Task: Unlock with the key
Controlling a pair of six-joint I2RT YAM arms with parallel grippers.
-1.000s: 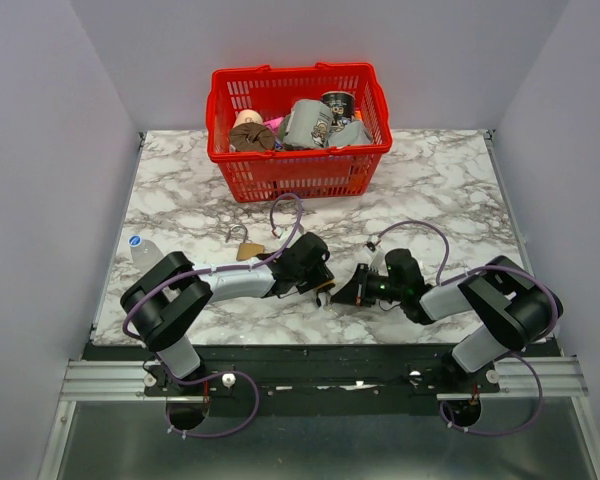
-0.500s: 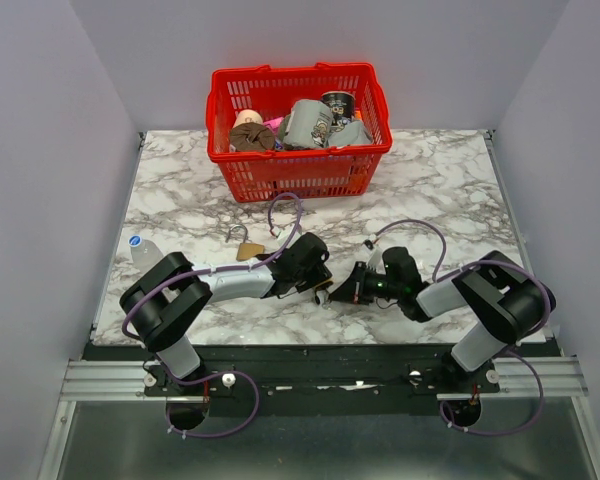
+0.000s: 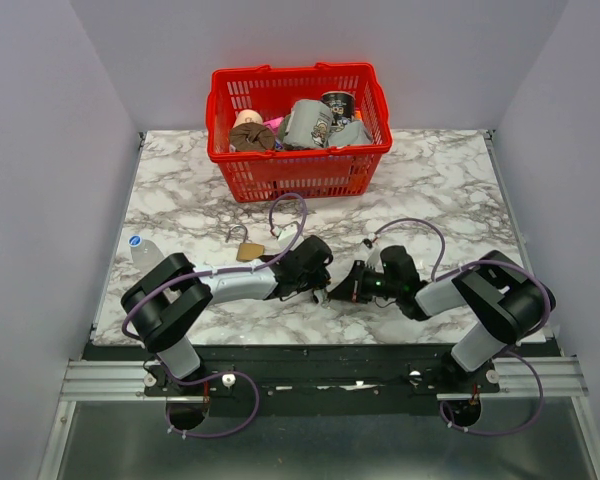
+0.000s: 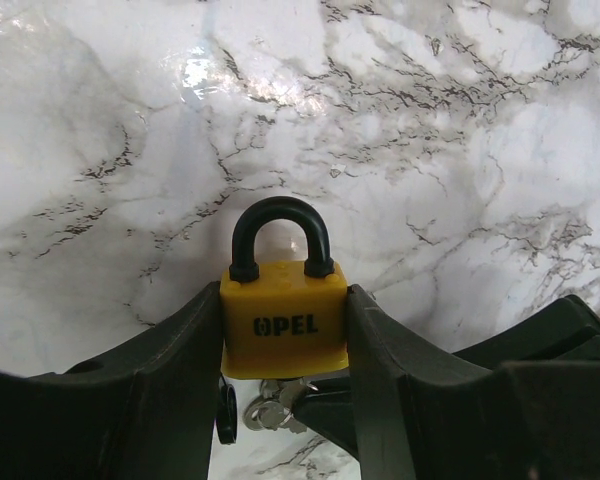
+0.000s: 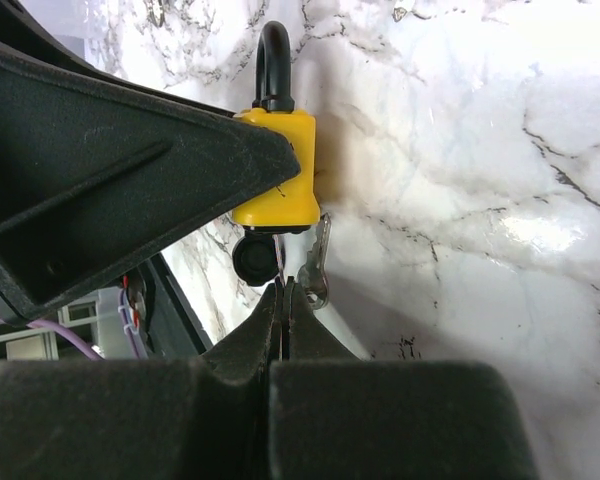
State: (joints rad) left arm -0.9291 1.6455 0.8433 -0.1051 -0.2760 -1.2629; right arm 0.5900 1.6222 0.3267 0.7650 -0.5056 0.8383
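Yellow is what your left gripper (image 3: 320,285) has clamped: the small yellow padlock (image 4: 285,325), squeezed by its sides between both fingers, with its black shackle pointing away from the wrist over the marble table (image 3: 430,190). Your left arm lies low, elbow folded back near its base and forearm stretched across toward the middle of the near edge. Your right arm mirrors it, forearm running leftward, so the two grippers sit nose to nose. Your right gripper (image 5: 282,292) has its fingers pressed to a hairline slit just under the padlock's bottom face. Whether anything is pinched in that slit cannot be told from these views. The key (image 5: 318,265), slim grey metal, sits just beside those fingertips, its upper end reaching the padlock's lower edge.
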